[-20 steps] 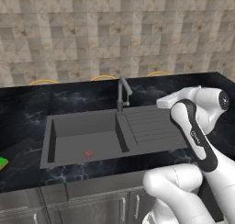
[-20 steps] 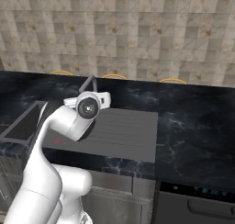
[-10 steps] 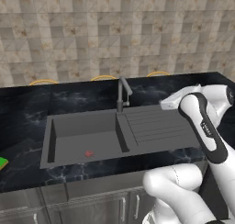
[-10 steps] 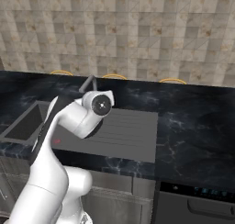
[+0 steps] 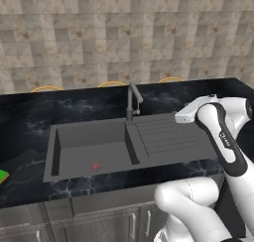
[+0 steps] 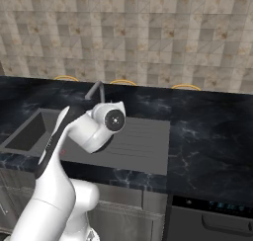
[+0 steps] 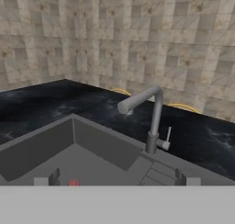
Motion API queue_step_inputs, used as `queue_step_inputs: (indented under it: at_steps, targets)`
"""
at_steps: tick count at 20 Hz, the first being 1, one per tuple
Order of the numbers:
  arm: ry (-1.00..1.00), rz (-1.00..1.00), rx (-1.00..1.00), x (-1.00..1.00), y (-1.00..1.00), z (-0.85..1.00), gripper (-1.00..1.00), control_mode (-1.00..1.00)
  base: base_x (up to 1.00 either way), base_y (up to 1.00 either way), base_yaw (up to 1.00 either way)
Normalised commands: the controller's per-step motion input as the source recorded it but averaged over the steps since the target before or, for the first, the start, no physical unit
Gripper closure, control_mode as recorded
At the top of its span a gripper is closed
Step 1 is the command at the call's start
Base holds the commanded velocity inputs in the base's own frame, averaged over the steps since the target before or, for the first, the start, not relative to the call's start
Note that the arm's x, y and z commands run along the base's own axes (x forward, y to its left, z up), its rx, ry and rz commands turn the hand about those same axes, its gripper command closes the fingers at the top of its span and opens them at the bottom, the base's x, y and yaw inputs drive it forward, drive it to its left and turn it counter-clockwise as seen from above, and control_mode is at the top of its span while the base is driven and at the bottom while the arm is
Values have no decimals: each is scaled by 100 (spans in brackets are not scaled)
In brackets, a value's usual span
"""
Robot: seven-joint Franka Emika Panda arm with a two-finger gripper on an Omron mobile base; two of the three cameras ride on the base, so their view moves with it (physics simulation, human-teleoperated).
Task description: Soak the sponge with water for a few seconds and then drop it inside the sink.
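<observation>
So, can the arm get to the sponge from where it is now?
Probably not easily: the sponge lies at the far left counter edge, across the sink from the open pincer.

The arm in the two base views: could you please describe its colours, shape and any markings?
The arm is glossy white, built of rounded, tubular links with bulbous joints. A dark band runs along its forearm link and carries small pale lettering, too small to read. One joint ends in a round cap with a dark centre. No cables show. In the hand view, the gripper has small dark finger tips.

Base views flanking, hand view near sink (image 7: 92, 159)
</observation>
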Motion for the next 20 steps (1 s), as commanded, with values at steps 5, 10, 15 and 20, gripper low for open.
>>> queue_step_inputs:
  at_steps: [5, 10, 15, 20]
  targets:
    - [-4, 0, 0, 8, 0, -24, -100, -100, 0, 0, 0]
    - [-3, 0, 0, 11, 4, -8, -100, -100, 0, 0, 0]
    - [-3, 0, 0, 7, 2, 0, -100, -100, 0, 0, 0]
    - [0, 0, 2, 21, 1, 0, -100, -100, 0, 0, 0]
